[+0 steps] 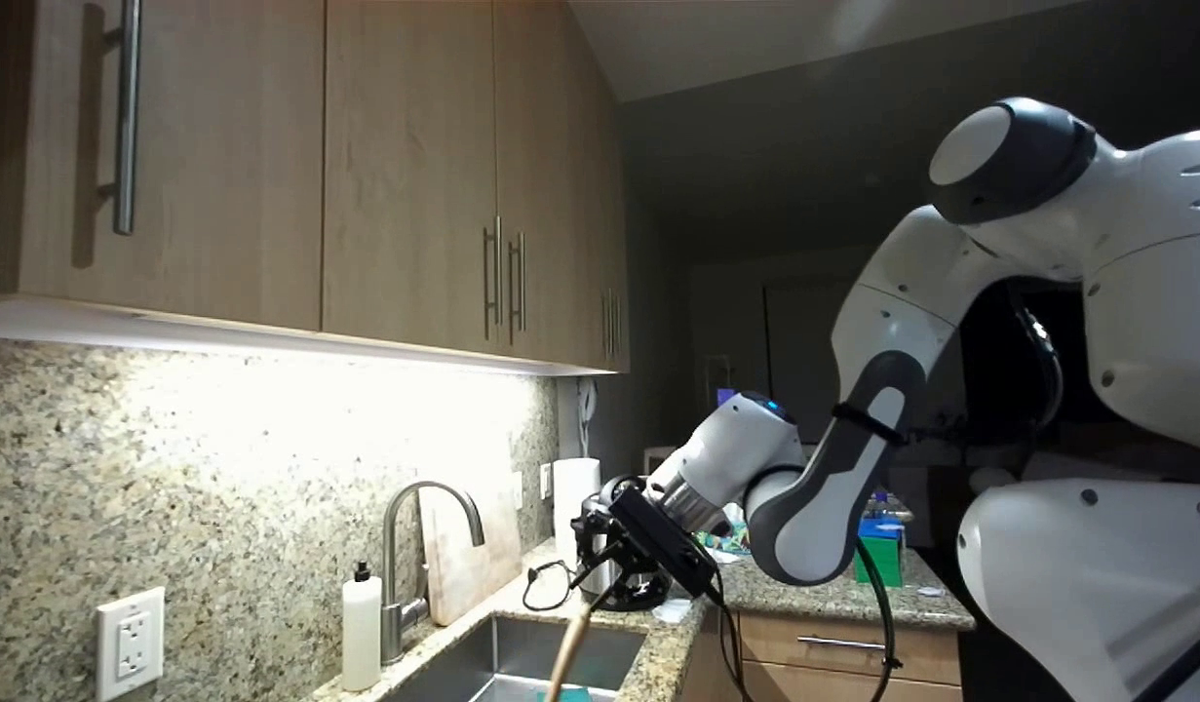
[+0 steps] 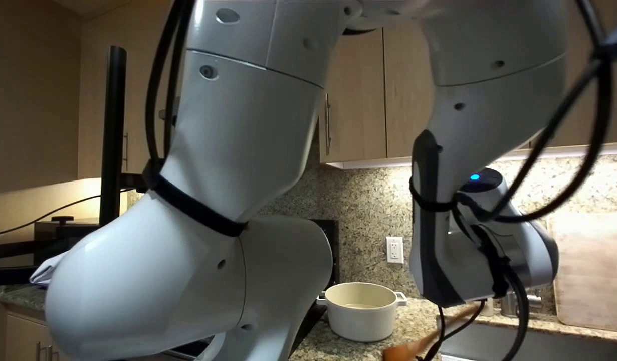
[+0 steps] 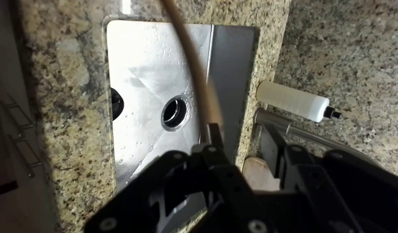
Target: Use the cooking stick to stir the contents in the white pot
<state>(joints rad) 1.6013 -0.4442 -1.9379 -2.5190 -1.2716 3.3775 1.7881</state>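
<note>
A white pot [image 2: 361, 323] with two handles stands on the granite counter in an exterior view; pale contents show faintly inside. The pot is out of the wrist view. The wooden cooking stick shows in both exterior views [image 1: 568, 653] [image 2: 453, 321], slanting down from my gripper, its broad end low beside the sink. It also crosses the wrist view [image 3: 195, 64], blurred, and passes behind my left finger. My gripper [image 3: 243, 132] is partly open above the sink, with a gap between its fingers. The stick lies at the left finger, not in the gap; how it is supported I cannot tell.
A steel sink [image 3: 131, 64] lies below my gripper. A soap bottle [image 3: 292, 100], a faucet [image 1: 390, 556] and a cutting board [image 1: 463, 565] stand behind it by the wall. A paper towel roll [image 1: 575, 497] stands near the arm. Upper cabinets [image 1: 405, 175] hang above.
</note>
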